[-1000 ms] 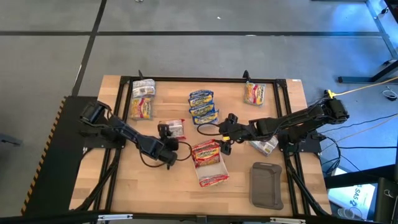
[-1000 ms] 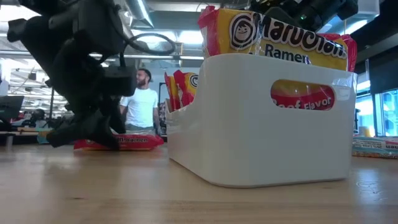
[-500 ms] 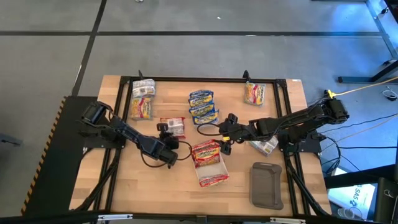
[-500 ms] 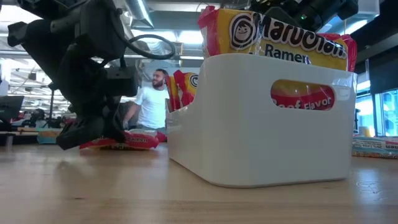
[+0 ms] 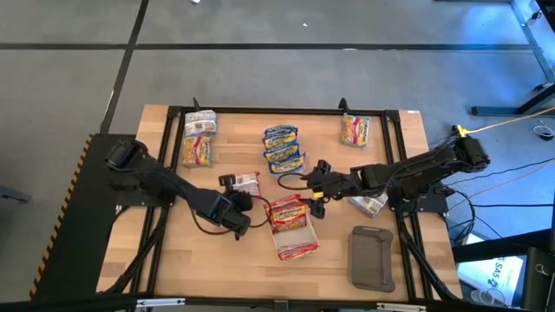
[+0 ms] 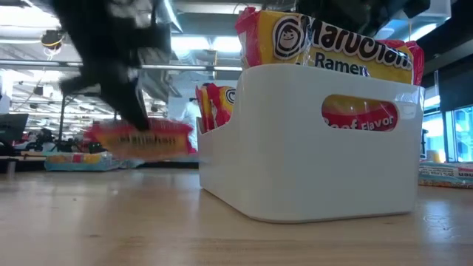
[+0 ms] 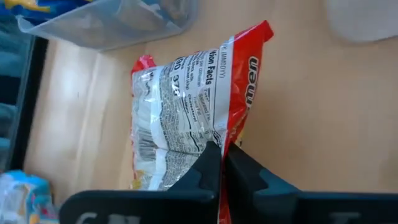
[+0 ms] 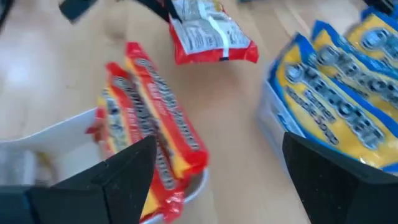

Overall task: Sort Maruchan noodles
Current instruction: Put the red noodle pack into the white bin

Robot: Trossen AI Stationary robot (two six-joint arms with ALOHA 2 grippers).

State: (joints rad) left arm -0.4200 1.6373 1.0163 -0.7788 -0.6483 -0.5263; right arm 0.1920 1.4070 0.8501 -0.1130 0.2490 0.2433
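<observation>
Left end effector lifts a red packet off the table

On the pale wooden table (image 5: 173,260), beside the white plastic tray (image 5: 293,234) mid-frame, the left end effector (image 5: 236,192) has just pinched the red-orange crinkly ramen packet (image 5: 245,183) and raised it; the right end effector (image 5: 314,198) waits spread, right of centre.

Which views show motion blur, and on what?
Low view: the left claw and its red ramen packet are smeared, while the white tray is crisp. Right wrist view: everything is soft, blue packets included. Left wrist view: sharp.
</observation>
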